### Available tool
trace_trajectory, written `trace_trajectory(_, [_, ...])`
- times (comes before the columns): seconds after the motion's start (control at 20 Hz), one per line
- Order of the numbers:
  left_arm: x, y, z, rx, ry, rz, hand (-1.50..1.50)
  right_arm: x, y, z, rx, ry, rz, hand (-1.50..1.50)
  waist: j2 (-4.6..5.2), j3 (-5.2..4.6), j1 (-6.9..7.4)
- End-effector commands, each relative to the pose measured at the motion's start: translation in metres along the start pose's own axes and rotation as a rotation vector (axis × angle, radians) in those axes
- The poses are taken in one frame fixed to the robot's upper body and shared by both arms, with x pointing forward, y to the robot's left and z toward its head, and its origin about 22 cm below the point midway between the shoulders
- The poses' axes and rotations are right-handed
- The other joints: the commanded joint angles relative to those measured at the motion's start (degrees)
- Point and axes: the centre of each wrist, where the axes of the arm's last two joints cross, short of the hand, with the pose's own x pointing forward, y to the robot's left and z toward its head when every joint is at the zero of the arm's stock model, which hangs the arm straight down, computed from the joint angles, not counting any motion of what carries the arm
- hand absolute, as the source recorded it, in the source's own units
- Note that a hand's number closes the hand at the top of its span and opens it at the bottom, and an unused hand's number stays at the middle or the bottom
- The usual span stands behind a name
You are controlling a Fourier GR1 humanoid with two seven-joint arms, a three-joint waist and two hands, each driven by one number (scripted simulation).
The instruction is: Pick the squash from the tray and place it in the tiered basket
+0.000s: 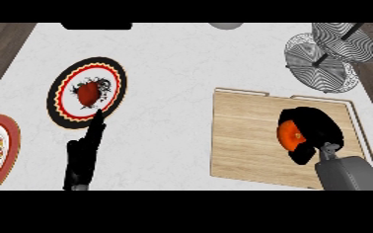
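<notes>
On the wooden tray (247, 138) at right, the right robot hand (315, 128) curls round the squash (292, 132), seemingly rigid, smooth, best cupped round its middle.

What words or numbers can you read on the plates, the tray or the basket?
None: no words, numbers or signs show anywhere.
The plate has only a red, yellow and black pattern.
The wooden tray is plain.
The wire basket has no label.
The orange squash under the right hand shows no sticker.
</notes>
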Motion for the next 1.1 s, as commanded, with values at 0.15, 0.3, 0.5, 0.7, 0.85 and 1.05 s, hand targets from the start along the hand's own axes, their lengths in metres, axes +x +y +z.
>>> trace_trajectory(0.15, [-0.004, -0.008, 0.010, -0.001, -0.002, 0.011, 0.00, -0.002, 0.005, -0.003, -0.105, -0.079, 0.121, 1.50, 0.05, 0.07, 0.02])
trace_trajectory(0.3, [0.012, 0.000, 0.001, 0.024, -0.005, -0.002, 0.00, -0.007, 0.002, -0.015, -0.132, 0.294, -0.094, 1.50, 0.02, 0.06, -0.19])
trace_trajectory(0.5, [0.000, 0.009, 0.008, 0.066, 0.011, 0.009, 0.00, -0.058, 0.029, -0.005, -0.120, 0.820, -0.403, 1.50, -0.10, 0.04, -4.07])
trace_trajectory(0.7, [0.004, 0.004, 0.007, 0.026, 0.004, 0.004, 0.00, -0.026, 0.004, -0.008, -0.292, 1.063, -0.635, 1.50, -0.19, -0.05, -1.59])
trace_trajectory(0.85, [0.012, -0.004, 0.000, 0.025, 0.004, 0.002, 0.00, 0.005, -0.035, -0.006, -0.500, 1.112, -0.789, 1.50, -0.04, 0.00, -0.50])
trace_trajectory(1.05, [-0.005, -0.007, 0.011, 0.017, 0.026, 0.003, 0.00, 0.029, -0.088, 0.027, -0.775, 1.127, -0.866, 1.50, -0.60, -0.19, -0.56])
